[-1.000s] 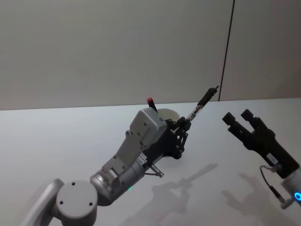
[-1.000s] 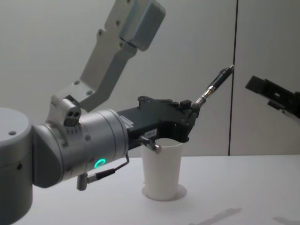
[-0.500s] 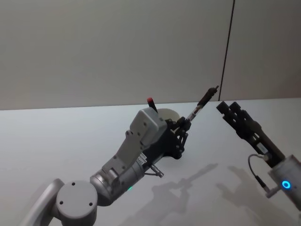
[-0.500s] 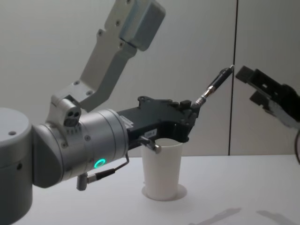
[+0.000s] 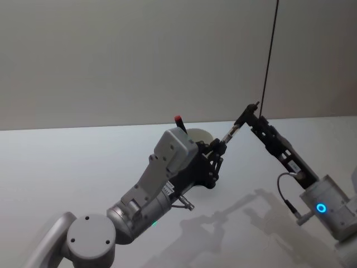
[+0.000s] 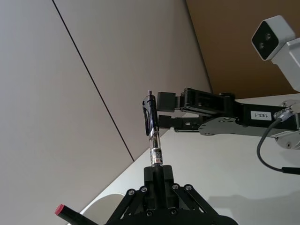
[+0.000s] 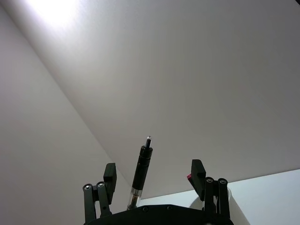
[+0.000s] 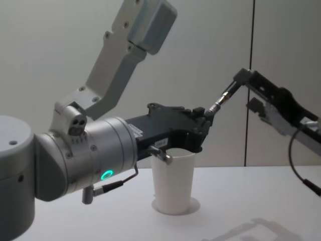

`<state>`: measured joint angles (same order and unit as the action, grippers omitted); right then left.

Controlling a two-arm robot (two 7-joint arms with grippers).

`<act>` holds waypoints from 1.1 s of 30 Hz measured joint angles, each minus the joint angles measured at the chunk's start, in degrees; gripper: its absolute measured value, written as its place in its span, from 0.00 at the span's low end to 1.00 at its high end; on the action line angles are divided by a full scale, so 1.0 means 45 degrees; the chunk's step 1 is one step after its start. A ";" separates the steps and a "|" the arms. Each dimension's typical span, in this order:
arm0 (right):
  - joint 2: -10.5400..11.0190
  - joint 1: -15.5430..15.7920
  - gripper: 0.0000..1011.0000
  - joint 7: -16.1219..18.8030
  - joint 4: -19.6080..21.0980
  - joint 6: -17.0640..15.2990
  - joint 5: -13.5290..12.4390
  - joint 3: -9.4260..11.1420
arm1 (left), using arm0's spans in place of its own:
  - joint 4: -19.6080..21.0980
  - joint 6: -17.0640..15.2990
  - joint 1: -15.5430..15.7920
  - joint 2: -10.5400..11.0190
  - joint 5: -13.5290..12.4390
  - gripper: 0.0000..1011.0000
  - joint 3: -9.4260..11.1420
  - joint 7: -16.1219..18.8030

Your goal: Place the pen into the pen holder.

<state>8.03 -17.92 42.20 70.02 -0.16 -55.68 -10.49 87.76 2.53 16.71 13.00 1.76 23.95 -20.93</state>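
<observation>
A black and clear pen (image 5: 239, 124) slants up and to the right, and my left gripper (image 5: 218, 146) is shut on its lower end. The pen (image 8: 224, 98) hangs above and just right of the pen holder (image 8: 173, 183), a white paper cup standing on the table under the left gripper (image 8: 205, 115). My right gripper (image 8: 246, 89) is open, one finger on each side of the pen's upper end. In the right wrist view the pen (image 7: 140, 173) stands between the spread fingers of the right gripper (image 7: 153, 171) without touching them. In the left wrist view the pen (image 6: 152, 126) rises from the left gripper (image 6: 157, 171).
A red-capped stick (image 5: 178, 119) pokes out of the pen holder (image 5: 199, 135). The white table (image 5: 67, 167) runs to a grey wall with a dark vertical seam (image 5: 270, 56). My left forearm (image 8: 90, 160) takes up the near left of the chest view.
My right gripper has swung left and turned, going from well clear of the pen to straddling its upper end. The left gripper and pen have stayed still.
</observation>
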 joint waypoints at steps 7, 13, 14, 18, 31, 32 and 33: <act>-0.0194 -0.0305 0.99 -0.0276 -0.0256 -0.0368 -0.0185 -0.0185 | 0.0000 0.0000 0.0000 0.0000 0.0000 0.12 0.0000 0.0000; -0.0318 -0.0508 0.99 -0.0496 -0.0390 -0.0723 -0.0467 -0.0296 | 0.0000 0.0000 0.0000 0.0000 0.0000 0.12 0.0000 0.0000; -0.0333 -0.0529 0.99 -0.0516 -0.0400 -0.0760 -0.0504 -0.0306 | 0.0000 0.0000 0.0000 0.0000 0.0001 0.12 0.0000 0.0000; -0.0375 -0.0592 0.99 -0.0630 -0.0419 -0.0955 -0.0719 -0.0345 | 0.0000 0.0000 0.0000 0.0000 0.0000 0.12 0.0000 0.0000; -0.0414 -0.0660 0.99 -0.0866 -0.0303 -0.1510 -0.1160 -0.0450 | 0.0000 0.0000 0.0000 0.0000 0.0000 0.12 0.0000 0.0000; -0.0406 -0.0659 0.99 -0.0866 -0.0272 -0.1561 -0.1172 -0.0456 | 0.0000 0.0000 0.0000 0.0000 0.0000 0.12 0.0000 -0.0001; -0.0386 -0.0646 0.99 -0.0866 -0.0218 -0.1623 -0.1182 -0.0466 | 0.0000 0.0000 0.0000 0.0000 0.0001 0.12 0.0000 0.0000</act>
<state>6.30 -20.82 38.30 69.05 -7.46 -61.00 -12.59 87.76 2.53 16.71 13.00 1.76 23.95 -20.93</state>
